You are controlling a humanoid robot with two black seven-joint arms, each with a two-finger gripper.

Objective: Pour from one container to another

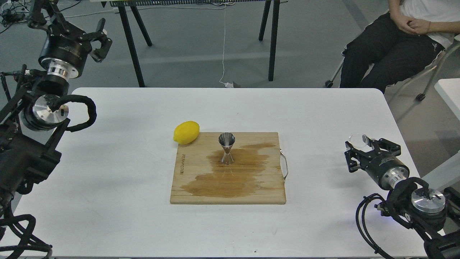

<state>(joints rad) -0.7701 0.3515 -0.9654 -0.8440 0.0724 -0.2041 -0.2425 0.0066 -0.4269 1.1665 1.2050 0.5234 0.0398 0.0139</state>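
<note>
The steel jigger [227, 148] stands upright near the middle of the wooden board [266, 194], at the upper edge of a wide wet stain [233, 176]. The small clear cup [359, 138] is far to the right, low over the table's right side, between the fingertips of my right gripper [360, 144], which looks shut on it. What the cup holds cannot be made out. My left gripper [102, 37] hangs open and empty beyond the table's far left corner, well away from both containers.
A yellow lemon [186, 132] lies against the board's far left corner. A metal handle [285, 166] sticks out of the board's right edge. A seated person [395, 39] is beyond the far right corner. Black stand legs [131, 43] rise behind the table.
</note>
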